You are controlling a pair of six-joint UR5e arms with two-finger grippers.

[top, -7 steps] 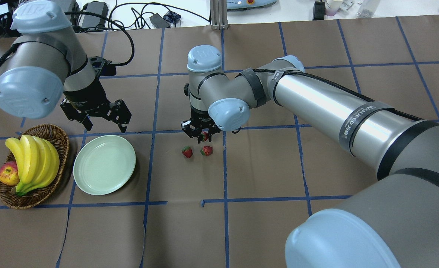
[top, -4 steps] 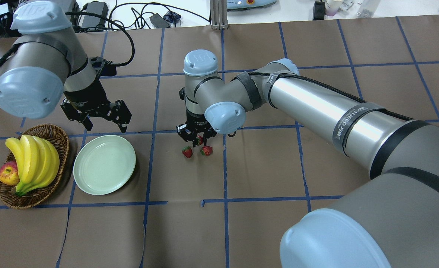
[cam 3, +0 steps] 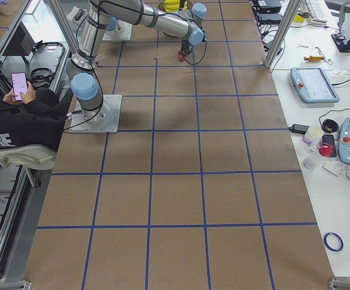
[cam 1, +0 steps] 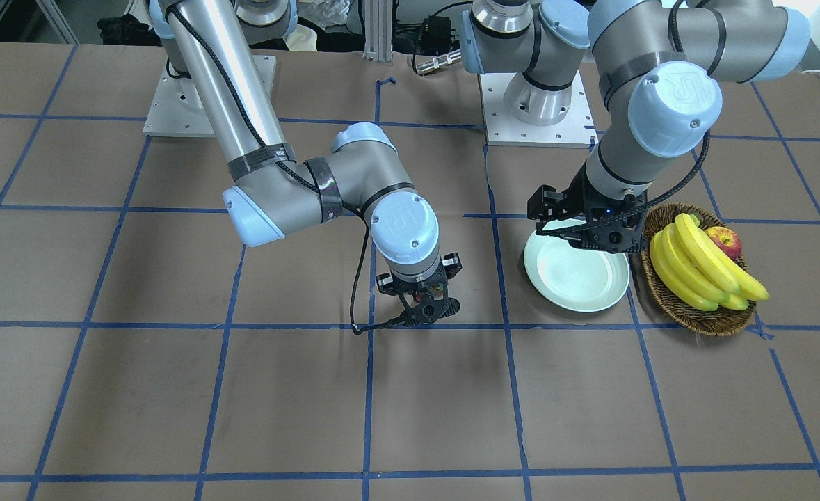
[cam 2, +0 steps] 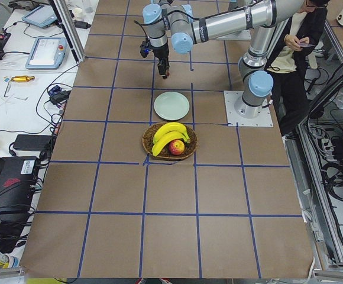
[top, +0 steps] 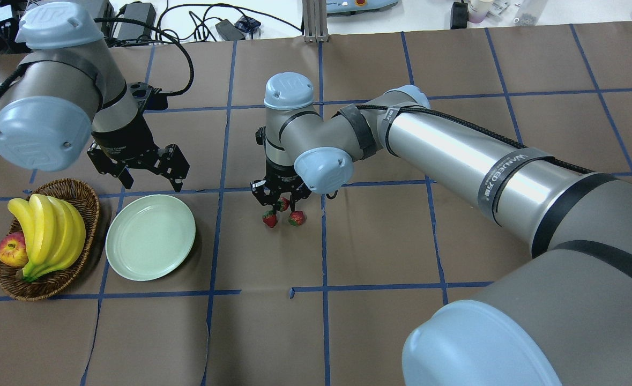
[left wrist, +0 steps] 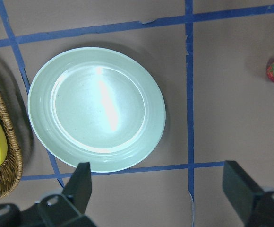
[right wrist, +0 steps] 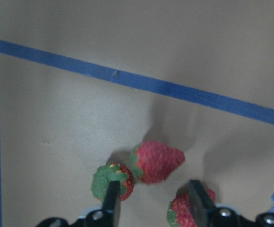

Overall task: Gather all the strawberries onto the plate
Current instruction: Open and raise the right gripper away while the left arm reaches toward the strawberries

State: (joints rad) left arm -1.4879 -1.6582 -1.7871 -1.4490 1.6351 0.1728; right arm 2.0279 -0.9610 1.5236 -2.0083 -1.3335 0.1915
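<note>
Since 1 s ago the right arm has dropped and slid toward 8 o'clock in the overhead view, so the right hand (top: 281, 207) now sits low over the strawberries (top: 296, 217). Left arm, plate and the two near berries are unchanged. The right hand is spread open, holding nothing. In the rt wrist view the middle strawberry (right wrist: 156, 162) lies on the table (right wrist: 56, 118) at 12 o'clock from the gap betw. the fingers (right wrist: 111, 201), centred on that gap. Its long axis runs across, cap at 9, tip at 3. The other two flank it, one at each finger, v. close, so closing prob. risks nudging a neighbour. The left hand (top: 154, 186) is open and empty, hovering by the plate's 12 o'clock rim. The plate (top: 133, 257) is empty, at 9 o'clock from the berries and well apart; the left arm is nearer it, the right arm nearer the fruit. The basket (top: 88, 193), at the plate's 9, holds bananas (top: 53, 225) + an apple (top: 11, 251), no berries.
</note>
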